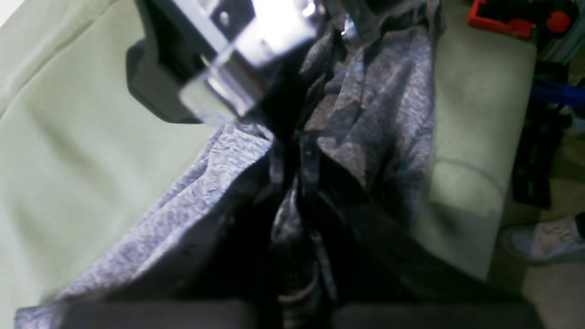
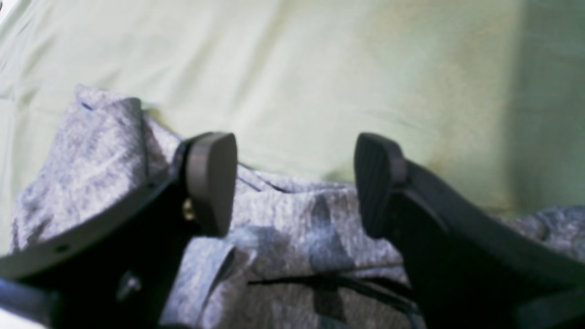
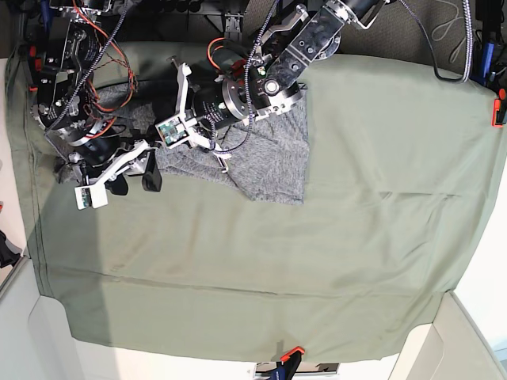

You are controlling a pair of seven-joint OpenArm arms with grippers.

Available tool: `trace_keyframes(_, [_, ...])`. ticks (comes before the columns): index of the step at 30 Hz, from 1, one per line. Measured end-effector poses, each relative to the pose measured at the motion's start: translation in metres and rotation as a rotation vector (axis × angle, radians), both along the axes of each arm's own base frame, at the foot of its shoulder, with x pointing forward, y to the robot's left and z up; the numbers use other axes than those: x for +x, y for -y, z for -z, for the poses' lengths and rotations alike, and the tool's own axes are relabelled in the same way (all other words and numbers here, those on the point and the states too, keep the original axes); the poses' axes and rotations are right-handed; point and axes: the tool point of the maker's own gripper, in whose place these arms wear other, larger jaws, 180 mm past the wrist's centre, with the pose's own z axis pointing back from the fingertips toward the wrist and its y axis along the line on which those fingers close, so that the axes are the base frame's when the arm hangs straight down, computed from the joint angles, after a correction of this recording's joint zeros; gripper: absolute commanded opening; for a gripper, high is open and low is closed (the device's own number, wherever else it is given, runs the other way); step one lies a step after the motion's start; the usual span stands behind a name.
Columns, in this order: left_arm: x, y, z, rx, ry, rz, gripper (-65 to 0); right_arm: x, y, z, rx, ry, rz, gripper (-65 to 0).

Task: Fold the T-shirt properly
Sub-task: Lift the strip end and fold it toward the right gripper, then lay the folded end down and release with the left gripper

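Observation:
The heather-grey T-shirt [image 3: 269, 158] lies bunched at the back left of the olive-green table cloth [image 3: 333, 237]. My left gripper [image 1: 292, 157] is shut on a gathered fold of the T-shirt [image 1: 388, 100], and the fabric hangs in creases around its fingers. In the base view the left gripper [image 3: 215, 152] sits at the shirt's left part. My right gripper [image 2: 295, 183] stands open just above the T-shirt [image 2: 283, 228] near its edge, with nothing between its pads. In the base view the right gripper [image 3: 135, 180] is at the shirt's lower left edge.
A blurred black and metal part of the other arm [image 1: 219, 59] hangs close in front of the left wrist camera. Red clamps [image 3: 289, 354] hold the cloth at its front edge. A shoe [image 1: 544, 237] lies beyond the table's edge.

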Motion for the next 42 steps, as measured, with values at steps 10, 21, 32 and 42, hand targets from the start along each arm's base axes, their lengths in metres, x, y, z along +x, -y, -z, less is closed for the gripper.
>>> trace_keyframes(10, [-0.014, 0.040, 0.000, 0.015, 0.032, 0.131, -36.1, 0.003, 0.039, -0.008, 0.045, 0.020, 0.124, -24.7])
trace_keyframes(21, [0.006, 0.028, -0.003, 0.060, 0.065, 0.032, -33.3, 0.002, 0.047, -0.011, 0.061, 0.028, 0.131, -24.7])
trace_keyframes(32, [0.041, -0.104, -0.035, 0.037, 0.079, -0.183, -54.4, 0.002, 0.050, -0.011, 0.048, 0.032, 0.127, -24.7])
trace_keyframes(42, [-0.004, -0.159, 0.013, 0.087, -0.090, -0.233, -63.8, 0.002, 0.053, -0.013, 0.041, 0.035, 0.125, -24.9])
